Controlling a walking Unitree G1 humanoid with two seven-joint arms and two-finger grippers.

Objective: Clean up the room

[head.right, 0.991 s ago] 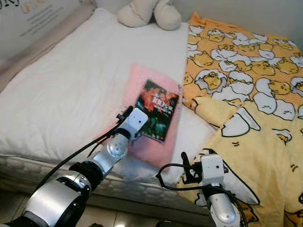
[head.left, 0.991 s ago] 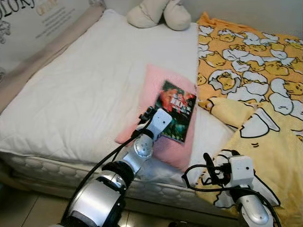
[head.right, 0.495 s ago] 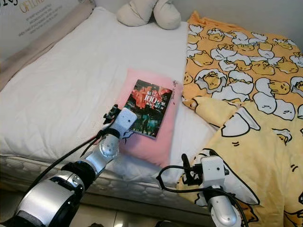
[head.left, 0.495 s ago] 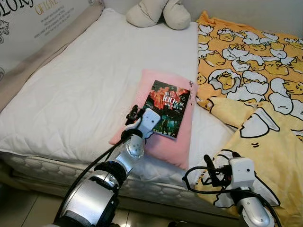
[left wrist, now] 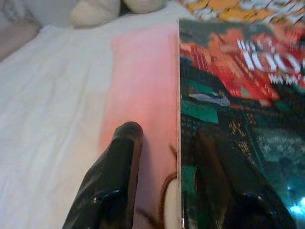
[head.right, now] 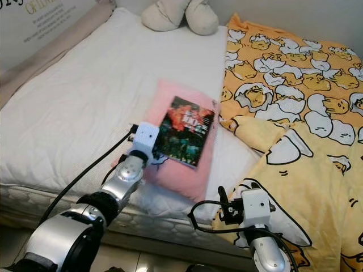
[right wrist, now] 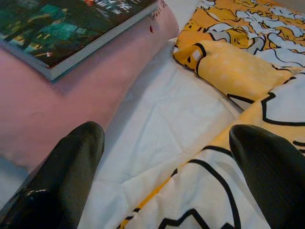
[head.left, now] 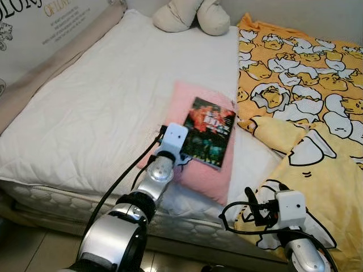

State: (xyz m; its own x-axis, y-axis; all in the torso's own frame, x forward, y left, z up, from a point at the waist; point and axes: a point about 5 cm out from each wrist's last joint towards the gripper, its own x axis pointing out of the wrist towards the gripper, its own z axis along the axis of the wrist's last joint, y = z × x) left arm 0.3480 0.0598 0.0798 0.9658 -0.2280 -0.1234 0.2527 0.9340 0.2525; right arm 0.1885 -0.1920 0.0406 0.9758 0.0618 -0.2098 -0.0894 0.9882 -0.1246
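Currently my left gripper (left wrist: 164, 157) straddles, unclenched, the near-left edge of the dark glossy paperback book (head.left: 209, 131) on the pink pillow (head.left: 176, 107). Risk: 1 finger (left wrist: 116, 162) snags pillow fabric, sliding the book.

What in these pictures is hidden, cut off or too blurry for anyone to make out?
- The book's title: small and blurred in the eye views; cut by the edge in the left wrist view.
- Whether the left pincer grips the book: one finger lies on the pink pillow, one on the cover; contact underneath is hidden.
- The stuffed toy: its top is cut by the upper edge.
- The wall lettering: cut off at the corner.
- The right pincer is open over the duck blanket.
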